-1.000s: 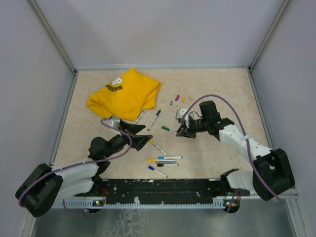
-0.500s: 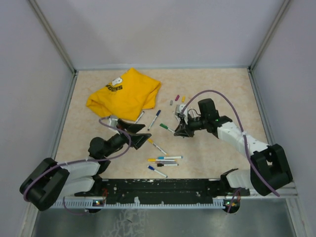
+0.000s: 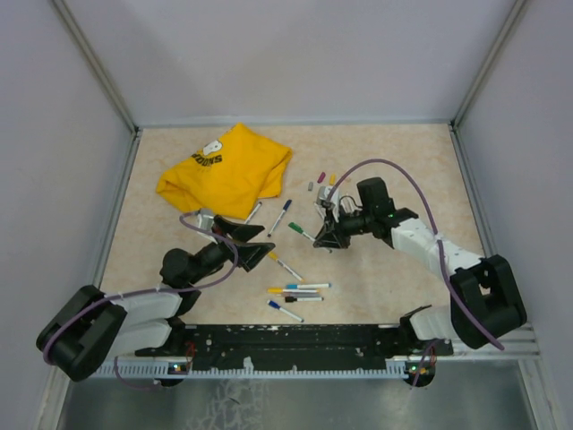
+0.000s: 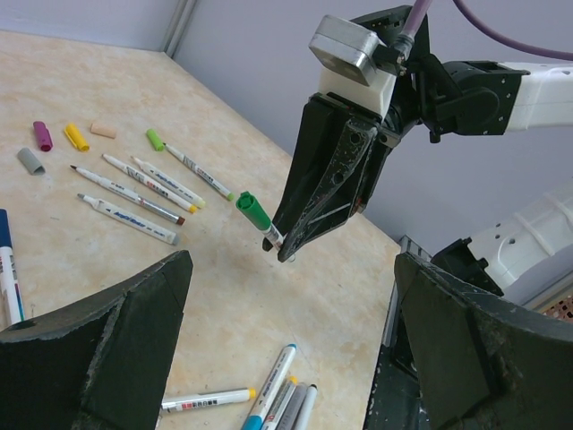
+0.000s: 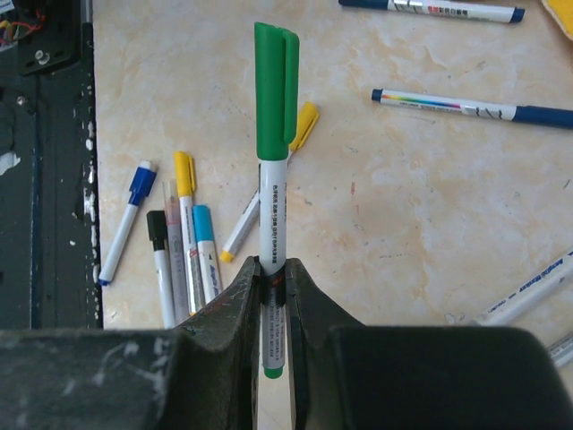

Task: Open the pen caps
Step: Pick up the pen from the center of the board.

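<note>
My right gripper (image 5: 273,269) is shut on the white barrel of a pen (image 5: 272,210) whose green cap (image 5: 274,90) is on and points away from the wrist. In the top view this pen (image 3: 302,233) sticks out leftward from the right gripper (image 3: 328,238), well above the table. The left gripper (image 3: 260,244) stands wide open a short way to the left, nothing between its fingers (image 4: 107,349), and faces the green cap (image 4: 253,212). Loose pen caps (image 4: 76,136) lie at the back, right of the middle, beside several uncapped pens (image 4: 134,195).
A yellow T-shirt (image 3: 228,170) lies crumpled at the back left, with two blue pens (image 3: 280,215) at its edge. Several capped pens (image 3: 295,291) lie bunched near the front rail (image 3: 295,345). Grey walls close in the table on three sides.
The right gripper has drifted slightly left with the green-capped pen, closer to the left gripper. The left arm shifted a little, its jaws still wide.
</note>
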### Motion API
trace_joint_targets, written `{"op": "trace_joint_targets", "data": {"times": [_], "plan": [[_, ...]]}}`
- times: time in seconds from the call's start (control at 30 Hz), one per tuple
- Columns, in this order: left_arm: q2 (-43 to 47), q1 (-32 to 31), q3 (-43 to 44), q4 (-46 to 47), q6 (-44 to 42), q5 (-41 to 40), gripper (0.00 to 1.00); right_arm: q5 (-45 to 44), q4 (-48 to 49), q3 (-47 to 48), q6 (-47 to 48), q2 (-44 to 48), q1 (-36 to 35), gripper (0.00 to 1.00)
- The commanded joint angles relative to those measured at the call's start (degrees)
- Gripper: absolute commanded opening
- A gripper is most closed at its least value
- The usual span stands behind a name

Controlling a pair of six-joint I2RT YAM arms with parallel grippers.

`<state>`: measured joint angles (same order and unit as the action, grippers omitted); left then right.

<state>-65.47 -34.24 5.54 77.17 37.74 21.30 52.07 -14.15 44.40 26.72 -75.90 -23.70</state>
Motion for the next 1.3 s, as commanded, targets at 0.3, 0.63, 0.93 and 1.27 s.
{"op": "trace_joint_targets", "data": {"times": [0.3,0.63,0.93,1.27], "plan": [[-5.36,1.82,0.32,11.71,4.71,1.65,1.0,3.52,3.78,3.91,-5.11,-1.34,0.5,0.0],[-9.66,3.54,-0.1,17.52,7.35,3.59,1.0,3.65,3.48,4.38,-5.71,-1.97,0.5,0.0],[-11.45,4.48,-0.19,20.31,8.91,4.7,1.0,3.75,3.58,4.46,-6.21,-2.43,0.5,0.0],[-10.23,4.65,0.63,16.11,7.92,4.35,1.0,4.15,3.88,4.62,-7.26,-3.09,0.5,0.0]]}}
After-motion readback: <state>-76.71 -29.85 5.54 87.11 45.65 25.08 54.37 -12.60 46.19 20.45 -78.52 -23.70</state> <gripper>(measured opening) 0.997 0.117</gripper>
